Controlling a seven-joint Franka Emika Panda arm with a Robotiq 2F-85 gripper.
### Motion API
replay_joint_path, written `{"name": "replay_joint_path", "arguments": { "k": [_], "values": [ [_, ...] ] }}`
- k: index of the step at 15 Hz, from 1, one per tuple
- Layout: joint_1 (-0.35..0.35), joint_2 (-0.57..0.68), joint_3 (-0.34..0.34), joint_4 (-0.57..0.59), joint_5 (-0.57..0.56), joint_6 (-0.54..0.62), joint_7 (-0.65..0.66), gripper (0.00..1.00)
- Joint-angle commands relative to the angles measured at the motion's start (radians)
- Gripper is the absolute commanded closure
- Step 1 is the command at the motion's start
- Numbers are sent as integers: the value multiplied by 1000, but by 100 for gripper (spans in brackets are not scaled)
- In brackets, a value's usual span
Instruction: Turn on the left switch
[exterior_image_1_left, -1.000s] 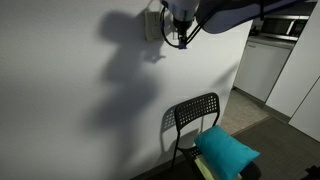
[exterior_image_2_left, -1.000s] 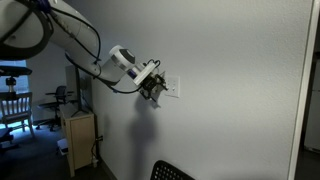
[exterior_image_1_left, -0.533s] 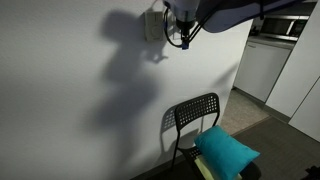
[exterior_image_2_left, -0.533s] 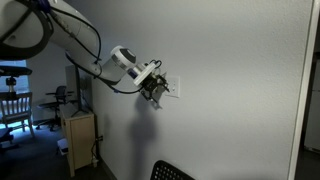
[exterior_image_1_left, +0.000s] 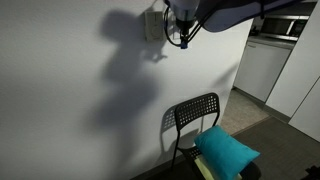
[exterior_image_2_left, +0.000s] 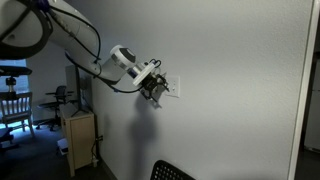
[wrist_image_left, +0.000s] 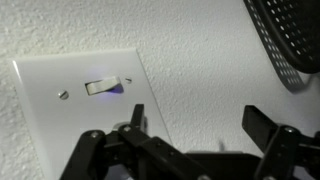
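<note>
A white double wall plate (wrist_image_left: 70, 110) is on the textured white wall; it also shows in both exterior views (exterior_image_1_left: 152, 26) (exterior_image_2_left: 173, 88). In the wrist view only one white toggle (wrist_image_left: 103, 87) shows, between two screws. I cannot tell whether it is the left switch, and the other toggle is hidden. My gripper (wrist_image_left: 200, 120) is open and empty, with one finger over the plate's edge and the other over bare wall. In both exterior views the gripper (exterior_image_1_left: 181, 40) (exterior_image_2_left: 153, 92) is held close to the plate, whether touching I cannot tell.
A black mesh chair (exterior_image_1_left: 195, 118) stands against the wall below the plate, with a teal cushion (exterior_image_1_left: 227, 150) on its seat. White cabinets (exterior_image_1_left: 262, 65) stand further along. A wooden cabinet (exterior_image_2_left: 80, 140) stands under the arm (exterior_image_2_left: 85, 45).
</note>
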Motion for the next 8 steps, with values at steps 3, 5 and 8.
{"name": "replay_joint_path", "arguments": {
  "k": [3, 5, 8],
  "values": [
    [-2, -50, -12, 11, -37, 44, 16, 0],
    [-3, -47, -11, 10, -31, 42, 17, 0],
    [-11, -40, -10, 10, -20, 50, 11, 0]
  ]
}}
